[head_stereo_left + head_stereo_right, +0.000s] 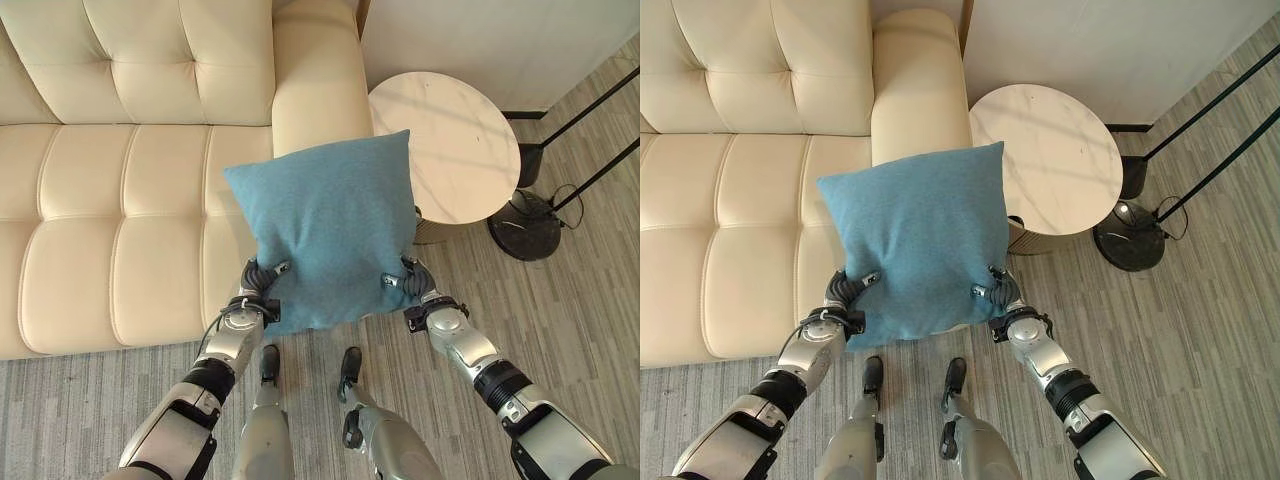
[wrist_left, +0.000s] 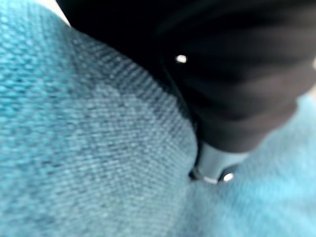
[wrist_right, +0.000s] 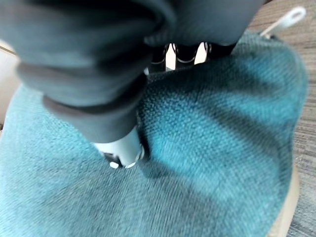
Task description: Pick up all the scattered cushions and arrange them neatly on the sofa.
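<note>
We are holding the blue cushion [image 1: 325,225] closest to our head camera, raised in front of us at its two lower corners, so that it is hanging upright and slightly tilted over the right end of the sofa's seat and the strip of floor before it. Our left hand [image 1: 262,276] is gripping the lower left corner, with its thumb pressing into the front of the fabric while its other fingers are disappearing behind the cushion; in the left wrist view the thumb [image 2: 212,163] is sinking into the weave. Our right hand [image 1: 405,278] is doing the same at the lower right corner, thumb dug into the cloth in the right wrist view [image 3: 123,150], so both hands are pinching the cushion between thumb and fingers.

Behind the cushion, the cream tufted sofa [image 1: 120,200] is taking up the left side of the scene, its seat bare where we can see it and its rounded armrest [image 1: 315,70] standing just past the cushion's top edge. To the right of the armrest a round white marble side table [image 1: 450,135] is sitting close beside the sofa. Further right, a black lamp base [image 1: 525,225] is resting on the grey wood-look floor [image 1: 590,300], with thin black rods slanting up from it.
</note>
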### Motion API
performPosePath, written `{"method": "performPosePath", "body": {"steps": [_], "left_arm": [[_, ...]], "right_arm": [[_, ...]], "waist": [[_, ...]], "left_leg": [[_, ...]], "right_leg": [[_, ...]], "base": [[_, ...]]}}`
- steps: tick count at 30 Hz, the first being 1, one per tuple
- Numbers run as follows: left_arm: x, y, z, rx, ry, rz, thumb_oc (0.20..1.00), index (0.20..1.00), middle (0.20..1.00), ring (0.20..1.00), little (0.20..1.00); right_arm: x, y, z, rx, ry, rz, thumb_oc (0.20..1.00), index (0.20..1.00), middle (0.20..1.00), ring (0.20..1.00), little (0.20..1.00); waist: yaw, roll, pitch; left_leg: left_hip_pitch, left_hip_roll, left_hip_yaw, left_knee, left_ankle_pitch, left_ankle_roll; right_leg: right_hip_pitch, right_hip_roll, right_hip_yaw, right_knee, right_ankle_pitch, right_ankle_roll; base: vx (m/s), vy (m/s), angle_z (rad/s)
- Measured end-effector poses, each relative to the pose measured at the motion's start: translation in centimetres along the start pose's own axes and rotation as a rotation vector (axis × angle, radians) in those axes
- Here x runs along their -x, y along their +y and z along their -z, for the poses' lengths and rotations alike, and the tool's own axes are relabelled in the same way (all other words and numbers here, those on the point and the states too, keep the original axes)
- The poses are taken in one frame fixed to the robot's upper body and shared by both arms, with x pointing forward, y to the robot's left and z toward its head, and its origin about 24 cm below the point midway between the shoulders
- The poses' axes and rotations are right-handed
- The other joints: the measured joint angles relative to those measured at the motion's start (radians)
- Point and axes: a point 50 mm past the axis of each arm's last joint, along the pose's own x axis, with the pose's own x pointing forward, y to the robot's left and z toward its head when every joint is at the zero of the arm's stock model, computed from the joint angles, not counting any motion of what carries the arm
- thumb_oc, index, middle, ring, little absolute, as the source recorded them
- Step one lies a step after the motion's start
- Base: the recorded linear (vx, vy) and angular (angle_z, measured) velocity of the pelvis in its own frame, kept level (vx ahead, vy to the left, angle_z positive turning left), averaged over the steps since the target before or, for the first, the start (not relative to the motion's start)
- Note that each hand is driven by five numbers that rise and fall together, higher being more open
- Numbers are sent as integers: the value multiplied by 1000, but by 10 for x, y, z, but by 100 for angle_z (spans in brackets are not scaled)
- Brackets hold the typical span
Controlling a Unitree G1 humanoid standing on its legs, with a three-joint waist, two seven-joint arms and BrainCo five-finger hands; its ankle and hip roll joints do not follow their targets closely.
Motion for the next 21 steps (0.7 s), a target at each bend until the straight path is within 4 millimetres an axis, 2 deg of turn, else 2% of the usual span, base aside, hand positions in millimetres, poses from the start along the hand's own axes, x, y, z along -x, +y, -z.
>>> {"method": "performPosePath", "body": {"steps": [10, 14, 15, 17, 21], "left_arm": [[0, -3, -8, -56, -51, 14, 200, 200, 200, 200, 200], [7, -2, -10, -35, -71, 16, 200, 200, 200, 200, 200], [19, 2, -15, 11, -119, 20, 200, 200, 200, 200, 200], [28, 10, -11, 21, -126, 10, 200, 200, 200, 200, 200], [35, 18, -1, 16, -100, -6, 200, 200, 200, 200, 200]], "right_arm": [[3, -4, 0, -43, -30, 17, 200, 200, 200, 200, 200], [7, -4, 0, -106, -32, 19, 200, 200, 200, 200, 200], [17, -4, -2, -155, -66, 15, 200, 200, 200, 200, 200], [29, 0, 5, -195, -56, -18, 200, 200, 200, 200, 200], [40, 6, 12, -221, -50, -68, 200, 200, 200, 200, 200]], "waist": [[8, 9, 23], [11, 9, 26], [13, 8, 28], [16, 9, 36], [17, 10, 33]], "left_leg": [[-1, 0, -4, 0, 0, -1], [2, 0, -4, 0, 1, 0], [6, 1, -3, 0, 5, 5], [41, 0, -4, 0, 1, 4], [77, -5, -3, 0, -14, 3]], "right_leg": [[2, 0, -5, 0, 0, 0], [6, 0, -6, 0, 10, -13], [9, 0, -6, 0, 10, -14], [46, 0, -6, 0, 7, -12], [84, -6, -5, 0, -1, -11]], "base": [[-2, 0, 0], [3, 11, 0], [17, 63, 0], [39, 95, 1], [37, 138, 3]]}}
